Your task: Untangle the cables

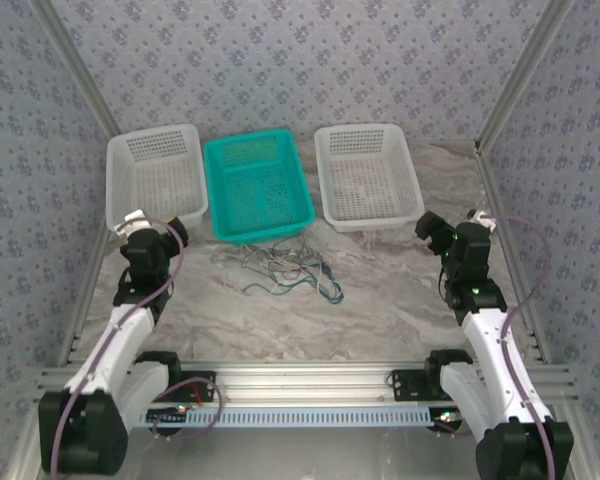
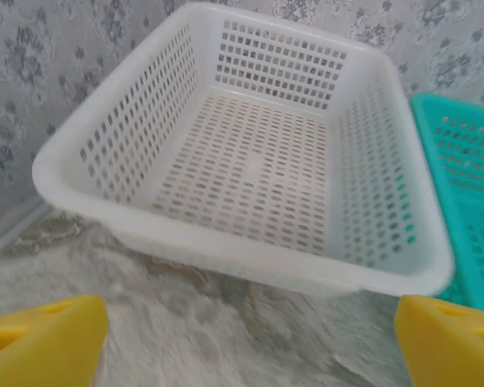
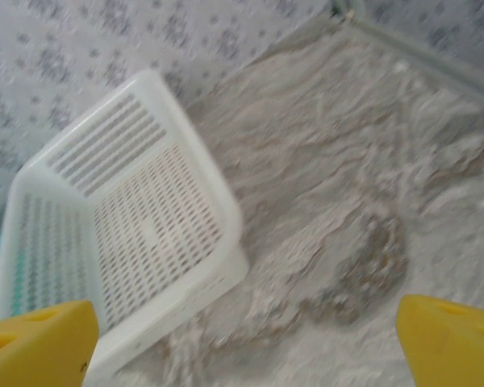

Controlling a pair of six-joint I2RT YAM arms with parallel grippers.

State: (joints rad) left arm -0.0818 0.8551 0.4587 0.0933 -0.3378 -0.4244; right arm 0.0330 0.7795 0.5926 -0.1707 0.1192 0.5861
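L gripper [image 2: 246, 345]: wide, yellow pads [image 2: 44, 343] at opp. edges of wrist view, nothing btwn them but bare table [image 2: 185, 326]. R gripper [image 3: 244, 345]: same, wide, holding nothing.

Cables [image 1: 280, 270]: one loose tangle flat on table, green, dark and pale strands crossing. Over/under order unreadable at this res. Sits off to right of L gripper and a bit back toward its base. Off to left of R gripper, likewise a bit back. Neither hand aimed at it, both pointing fwd at the white baskets.

Long axis of tangle: roughly hand to hand. L end further fwd, R end trailing back toward bases w/ a greenish loop. Looks nearer to L gripper than to R: L end of tangle near L hand, R end well apart from R hand. So prob. L arm for first reach, w/ swing to own right + drop to table level. Then R arm on the far end, to pull apart along that axis. Judgement only.

Containers:
- **L white basket** [image 2: 226, 258]: straight ahead of L gripper, just beyond pads, empty.
- **R white basket** [image 3: 177, 310]: ahead and to left of R gripper, empty too.
- **Teal basket** [image 1: 263, 230]: btwn the two, fwd and to right of L hand. Near wall just beside tangle, touching or not, can't tell. Nothing seen inside, tho thin wire vs mesh is hard to rule out.

No cable in any basket as far as visible. Looks unstarted.
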